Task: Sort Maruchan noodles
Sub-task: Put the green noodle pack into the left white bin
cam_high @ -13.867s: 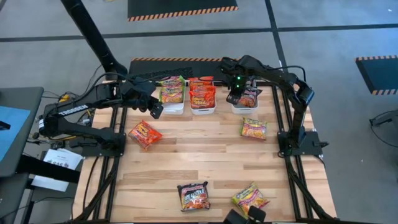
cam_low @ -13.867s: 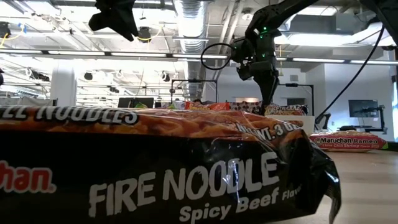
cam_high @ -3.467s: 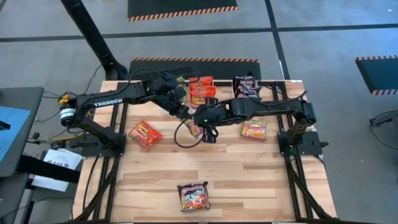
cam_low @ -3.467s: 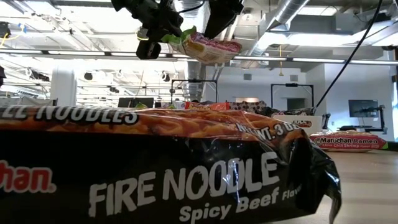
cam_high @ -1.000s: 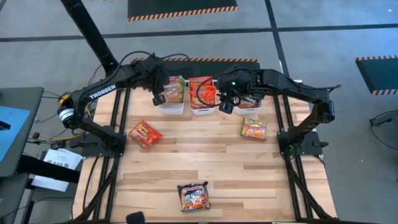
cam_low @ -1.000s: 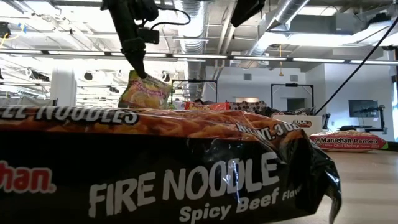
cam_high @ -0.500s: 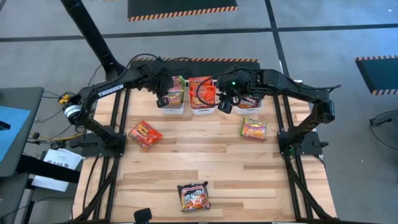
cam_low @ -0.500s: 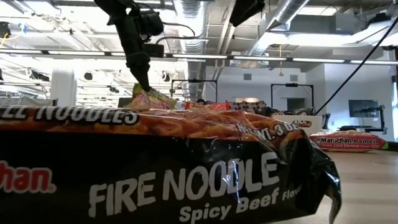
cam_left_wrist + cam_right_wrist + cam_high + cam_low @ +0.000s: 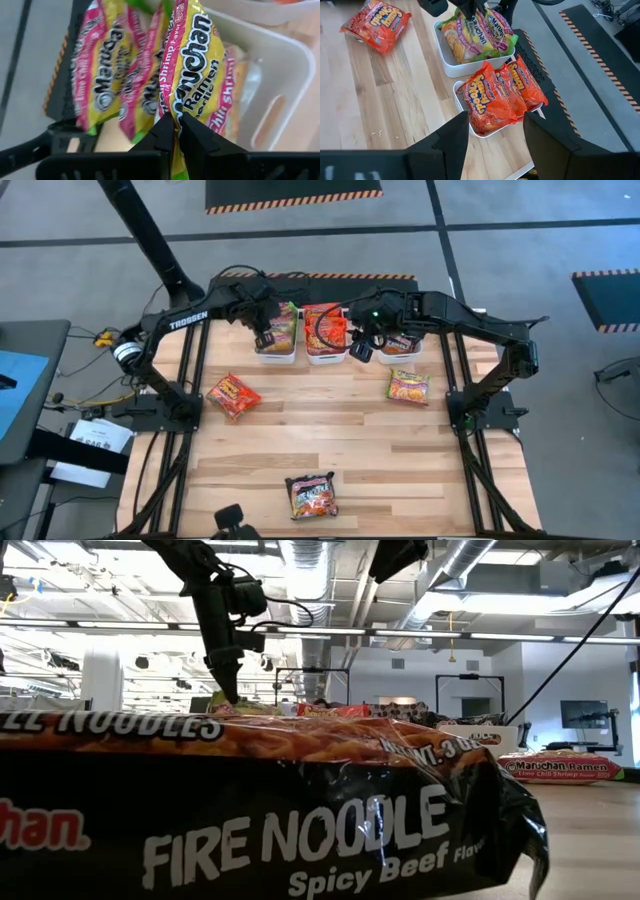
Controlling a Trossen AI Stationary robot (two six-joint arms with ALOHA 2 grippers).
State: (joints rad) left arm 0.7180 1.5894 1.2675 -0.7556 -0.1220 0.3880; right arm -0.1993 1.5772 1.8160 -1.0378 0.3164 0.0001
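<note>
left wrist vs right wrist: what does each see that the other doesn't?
Left wrist only: the left gripper shut on a green-yellow packet edge, up close. Right wrist only: the open right gripper, the middle bin of red-orange packets, a loose red-orange packet on the table. Both: the white bin of green-yellow packets.

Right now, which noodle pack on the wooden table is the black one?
The black pack, lying alone at the table's near edge; the other two loose packs, red and yellow-pink, lie nearer the bins.

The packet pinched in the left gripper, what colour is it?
Yellow with pink and green packet, clearest in the left wrist view.
</note>
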